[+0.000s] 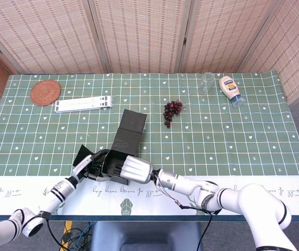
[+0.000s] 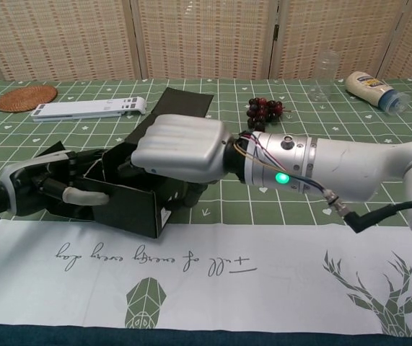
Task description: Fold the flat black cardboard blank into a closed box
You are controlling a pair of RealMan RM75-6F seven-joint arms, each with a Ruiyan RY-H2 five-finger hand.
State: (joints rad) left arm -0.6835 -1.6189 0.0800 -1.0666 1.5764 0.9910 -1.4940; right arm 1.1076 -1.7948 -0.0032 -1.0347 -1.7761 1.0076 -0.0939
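Note:
The black cardboard box (image 1: 112, 163) stands partly formed near the table's front edge, open on top, with its long lid flap (image 1: 130, 128) lying back toward the far side. In the chest view the box (image 2: 133, 209) shows its front wall, and the flap (image 2: 182, 109) stretches away behind it. My left hand (image 1: 84, 166) holds the box's left side, fingers against the side flap (image 2: 54, 193). My right hand (image 1: 134, 169) curls over the right wall from above (image 2: 182, 148), its fingertips hidden inside the box.
A bunch of dark grapes (image 1: 172, 111) lies mid-table. A clear glass (image 1: 207, 82) and a mayonnaise bottle (image 1: 230, 90) are at the back right. A woven coaster (image 1: 45, 92) and a flat white device (image 1: 84, 104) are at the back left. A white printed runner (image 2: 213, 267) covers the front edge.

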